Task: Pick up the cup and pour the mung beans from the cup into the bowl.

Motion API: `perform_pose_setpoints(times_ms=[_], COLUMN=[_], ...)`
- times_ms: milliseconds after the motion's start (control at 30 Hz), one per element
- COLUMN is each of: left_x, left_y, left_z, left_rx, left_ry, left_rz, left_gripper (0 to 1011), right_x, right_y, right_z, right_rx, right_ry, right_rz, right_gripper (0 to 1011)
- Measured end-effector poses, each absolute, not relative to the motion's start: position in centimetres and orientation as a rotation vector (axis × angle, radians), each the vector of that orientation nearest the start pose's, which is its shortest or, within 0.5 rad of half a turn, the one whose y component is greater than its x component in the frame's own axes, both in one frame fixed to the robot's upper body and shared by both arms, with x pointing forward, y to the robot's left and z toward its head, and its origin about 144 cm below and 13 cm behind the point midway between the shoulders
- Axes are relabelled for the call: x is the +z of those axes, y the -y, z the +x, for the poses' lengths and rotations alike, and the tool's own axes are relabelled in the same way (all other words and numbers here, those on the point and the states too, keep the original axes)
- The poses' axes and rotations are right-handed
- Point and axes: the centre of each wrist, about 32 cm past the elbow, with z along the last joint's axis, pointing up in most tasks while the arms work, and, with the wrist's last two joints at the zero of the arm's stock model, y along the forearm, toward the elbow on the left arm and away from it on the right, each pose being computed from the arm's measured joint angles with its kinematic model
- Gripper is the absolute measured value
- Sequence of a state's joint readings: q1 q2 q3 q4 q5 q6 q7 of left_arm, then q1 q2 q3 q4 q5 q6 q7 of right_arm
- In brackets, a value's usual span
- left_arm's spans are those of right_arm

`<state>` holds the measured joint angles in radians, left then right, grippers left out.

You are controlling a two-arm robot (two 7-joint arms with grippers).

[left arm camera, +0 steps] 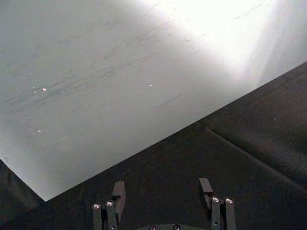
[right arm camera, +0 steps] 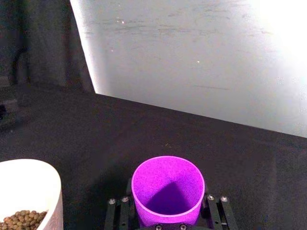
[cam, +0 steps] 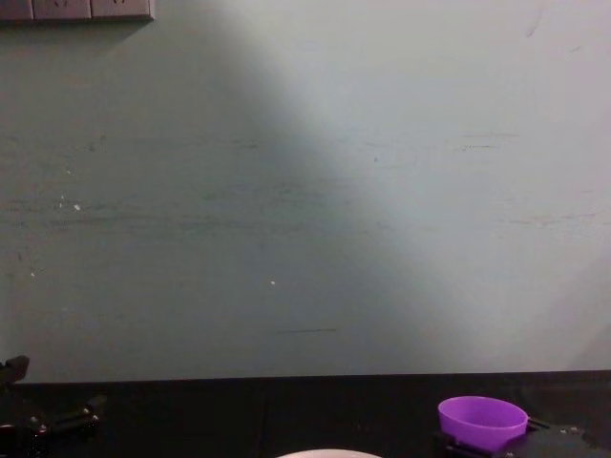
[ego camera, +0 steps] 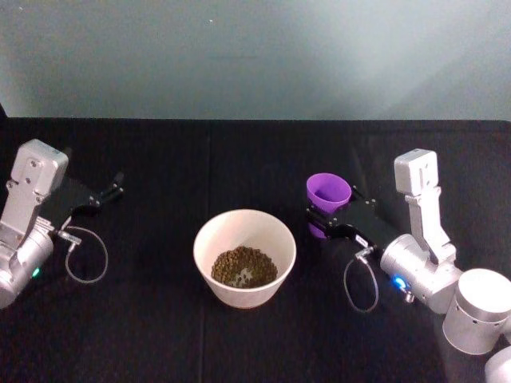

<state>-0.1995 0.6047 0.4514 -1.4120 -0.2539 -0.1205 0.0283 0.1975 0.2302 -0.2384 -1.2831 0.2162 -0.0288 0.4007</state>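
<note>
Cup (ego camera: 328, 192) — one, purple, upright, looks empty — sits clamped in the right claw (ego camera: 323, 217), at 3 o'clock of the single bowl (ego camera: 244, 257) holding mung beans (ego camera: 244, 266). Left claw (ego camera: 112, 190) gapes empty at 9 o'clock — bare black worktop (ego camera: 160, 335) all around.

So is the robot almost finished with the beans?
Nearly, it seems. The mung beans already lie in the bowl, and the cup looks empty. The right pincer holds the cup upright beside the bowl. What is left is setting it down. The left pincer waits open at the side.
</note>
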Motion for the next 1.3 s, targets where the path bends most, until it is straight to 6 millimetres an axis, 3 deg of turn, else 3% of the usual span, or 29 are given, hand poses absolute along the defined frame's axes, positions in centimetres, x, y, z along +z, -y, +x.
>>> perform_pose_setpoints(times_ms=[133,467,867,1300], left_x=[114.0,114.0,114.0,114.0], left_y=[-31.0,-31.0,-31.0,-31.0], left_z=[48.9,48.9,48.9,48.9], left_rx=[1.248,1.248,1.248,1.248], left_ry=[0.285,0.285,0.285,0.285], left_rz=[0.304,0.304,0.304,0.305], left_gripper=[1000,1000,1000,1000], right_x=[111.2,111.8,114.0,117.5], right_y=[24.5,24.5,24.6,24.8], right_z=[50.7,50.6,49.8,48.1], right_rx=[-1.010,-1.004,-1.026,-1.194], right_ry=[-0.057,-0.041,0.021,0.186], right_rz=[-0.112,-0.097,-0.047,-0.083], right_gripper=[762,1003,1004,1004])
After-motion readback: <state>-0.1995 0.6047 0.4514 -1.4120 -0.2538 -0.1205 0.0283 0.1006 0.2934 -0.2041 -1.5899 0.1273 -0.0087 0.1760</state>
